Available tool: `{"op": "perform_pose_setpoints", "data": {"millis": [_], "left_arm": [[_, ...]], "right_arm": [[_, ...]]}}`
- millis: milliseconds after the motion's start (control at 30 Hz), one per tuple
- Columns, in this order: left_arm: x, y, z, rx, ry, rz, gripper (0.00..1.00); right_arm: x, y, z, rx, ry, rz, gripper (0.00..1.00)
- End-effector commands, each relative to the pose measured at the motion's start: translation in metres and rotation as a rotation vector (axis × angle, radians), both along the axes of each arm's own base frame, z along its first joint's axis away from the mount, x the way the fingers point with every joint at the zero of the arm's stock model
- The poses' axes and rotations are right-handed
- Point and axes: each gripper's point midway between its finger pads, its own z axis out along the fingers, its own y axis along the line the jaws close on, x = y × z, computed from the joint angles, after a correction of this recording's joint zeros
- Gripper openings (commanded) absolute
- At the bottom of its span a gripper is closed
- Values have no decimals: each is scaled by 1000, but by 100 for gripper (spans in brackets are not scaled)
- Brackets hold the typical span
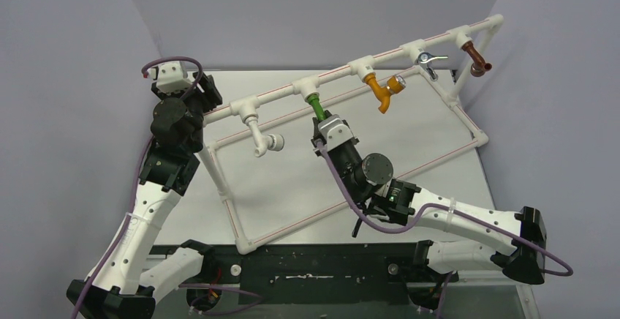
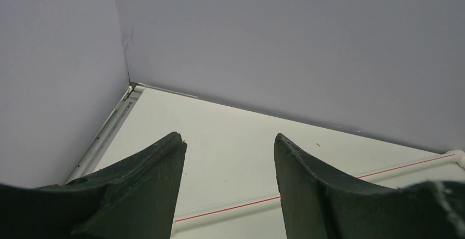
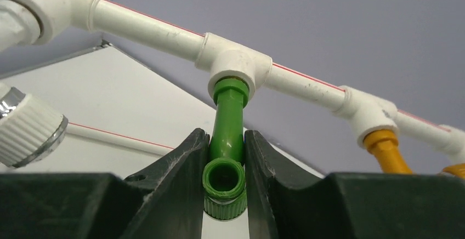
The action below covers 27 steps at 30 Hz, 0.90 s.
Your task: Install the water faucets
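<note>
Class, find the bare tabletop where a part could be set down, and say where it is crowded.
Bare: table inside the pipe frame, right of the right hand. Crowded: around the green tap gripped by that hand.

green tap (image 3: 227, 124), white pipe frame (image 1: 278, 96) with red stripe, orange-yellow tap (image 1: 382, 92), brown tap (image 1: 477, 58) near far right corner, white tap (image 1: 254, 127) with silvery knob (image 1: 276, 142)
</note>
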Motion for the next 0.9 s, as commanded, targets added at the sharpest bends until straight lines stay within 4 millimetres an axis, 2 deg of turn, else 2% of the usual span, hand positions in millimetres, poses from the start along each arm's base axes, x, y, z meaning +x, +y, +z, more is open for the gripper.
{"op": "perform_pose_setpoints", "data": {"millis": [0,167,333,467,867], "left_arm": [[-10,-7,-92,128,316,-53,58],[-11,-7,-92,126,315,-54,58],[-11,-7,-90,124,310,-56,58],[-11,-7,-91,124,311,-56,58],[-11,-7,-92,125,313,-51,58]], "right_arm": [[-6,-8,57,465,70,38,0],[-7,-4,62,692,177,77,0],[-6,-12,63,975,282,96,0],[-4,-23,56,1199,370,70,0],[-1,-29,42,1662,588,85,0]]}}
